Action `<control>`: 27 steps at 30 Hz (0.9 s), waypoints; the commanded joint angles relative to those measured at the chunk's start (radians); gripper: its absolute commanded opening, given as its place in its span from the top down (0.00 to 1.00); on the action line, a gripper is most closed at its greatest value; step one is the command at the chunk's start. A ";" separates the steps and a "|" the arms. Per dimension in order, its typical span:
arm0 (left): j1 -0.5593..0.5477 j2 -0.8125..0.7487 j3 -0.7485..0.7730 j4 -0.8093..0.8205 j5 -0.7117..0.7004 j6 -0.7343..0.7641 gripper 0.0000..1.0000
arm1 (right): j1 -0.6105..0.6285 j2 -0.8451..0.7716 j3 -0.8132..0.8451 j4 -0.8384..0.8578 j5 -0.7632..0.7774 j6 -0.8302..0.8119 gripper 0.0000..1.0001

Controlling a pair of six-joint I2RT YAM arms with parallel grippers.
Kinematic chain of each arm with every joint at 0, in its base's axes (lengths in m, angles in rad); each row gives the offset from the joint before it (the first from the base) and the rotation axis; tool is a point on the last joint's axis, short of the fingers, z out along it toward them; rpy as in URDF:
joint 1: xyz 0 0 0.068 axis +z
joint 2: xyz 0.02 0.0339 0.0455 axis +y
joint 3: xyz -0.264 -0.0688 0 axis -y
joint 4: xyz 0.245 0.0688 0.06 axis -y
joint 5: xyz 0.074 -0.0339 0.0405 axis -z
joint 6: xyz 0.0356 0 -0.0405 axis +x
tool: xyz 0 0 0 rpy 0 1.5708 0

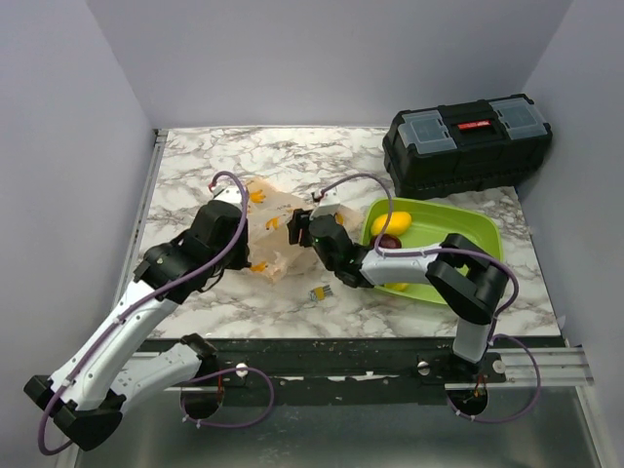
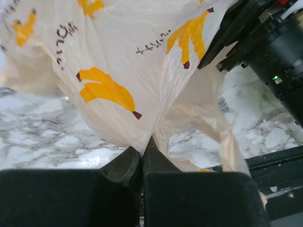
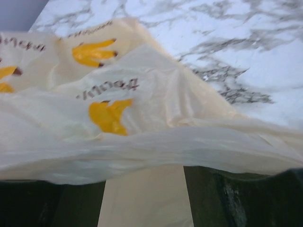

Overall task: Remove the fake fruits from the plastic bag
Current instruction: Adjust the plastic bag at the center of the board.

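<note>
The left gripper is pinching the plastic bag. Its jaws are sitting fully together on a fold of film at the bottom centre of the left wrist view, and the bag is bulging up above them.

The right gripper is sitting at the bag's right edge, in the centre of the top view. In its wrist view the two fingers are standing wide apart at the bottom corners. Film is draping across and between them and hiding the tips. It's reading open and isn't visibly clamping anything.

The bag is stretching between the two grippers over the marble table, centre-left of the top view, just left of the green tray. I can't tell through the film whether anything is inside.

Fake fruits showing:
- A yellow one and a dark purple one are sitting together in the tray's left part.
- Another yellow piece is peeking out at the tray's lower edge under the right arm.

A small yellow-grey clip is lying on the table just below the right gripper. A black toolbox is sitting in the upper right.
</note>
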 commanded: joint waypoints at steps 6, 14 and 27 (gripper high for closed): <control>0.018 -0.049 0.170 -0.061 -0.223 0.150 1.00 | -0.131 -0.031 0.205 -0.140 0.222 -0.180 0.35; 0.128 -0.030 0.288 0.047 -0.050 0.177 1.00 | -0.162 -0.120 0.353 -0.159 0.205 -0.431 0.31; 0.148 -0.051 0.107 0.069 0.198 0.204 1.00 | -0.130 -0.294 0.088 -0.316 -0.462 -0.191 0.21</control>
